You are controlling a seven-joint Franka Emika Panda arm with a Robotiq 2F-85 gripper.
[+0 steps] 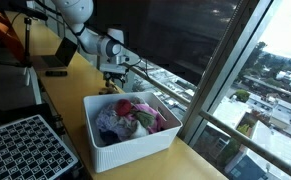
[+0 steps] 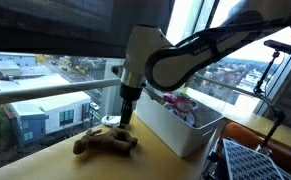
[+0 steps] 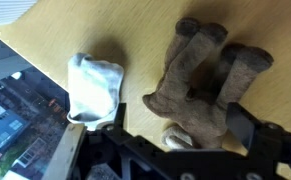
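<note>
A brown plush toy (image 3: 200,85) lies on the wooden table by the window; it also shows in both exterior views (image 2: 105,143) (image 1: 109,90). My gripper (image 3: 180,125) is open and low over it, its fingers standing either side of the toy's body. In an exterior view the gripper (image 2: 126,118) points straight down at the toy's back end. A small crumpled white cloth (image 3: 93,85) lies just beside the toy, near the table's window edge (image 2: 109,121). A pale part shows under the toy, between the fingers; I cannot tell what it is.
A white bin (image 1: 135,140) full of mixed clothes stands close by the toy (image 2: 180,135). A black grid tray (image 1: 20,150) (image 2: 257,160) lies beyond the bin. A laptop (image 1: 59,58) sits further along the table. The window glass and rail (image 2: 45,92) border the table.
</note>
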